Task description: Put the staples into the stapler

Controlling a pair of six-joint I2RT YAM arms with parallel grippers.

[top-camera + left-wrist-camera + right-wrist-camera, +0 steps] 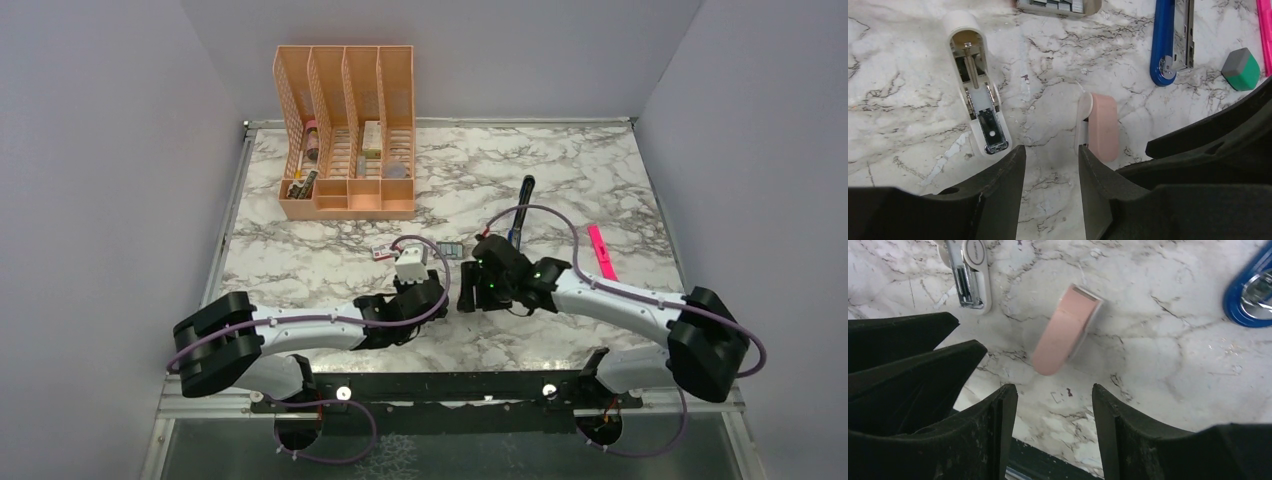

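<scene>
open and empty, left end effector (1051, 152) and right end effector (1053, 390) hover over the counter (908, 75); the rigid, likely slick stapler (1162, 40) suits a mid-body side pinch.

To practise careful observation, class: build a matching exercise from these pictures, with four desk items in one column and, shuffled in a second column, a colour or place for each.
Column one:
1. small stapler
2. stapler nearest the highlighter
3. small block
4. desk organiser

Column two:
A. teal with a grey end
B. at the far side of the table
C. pale pink
D. blue

Pairs: 1-C, 2-D, 3-A, 4-B
</scene>
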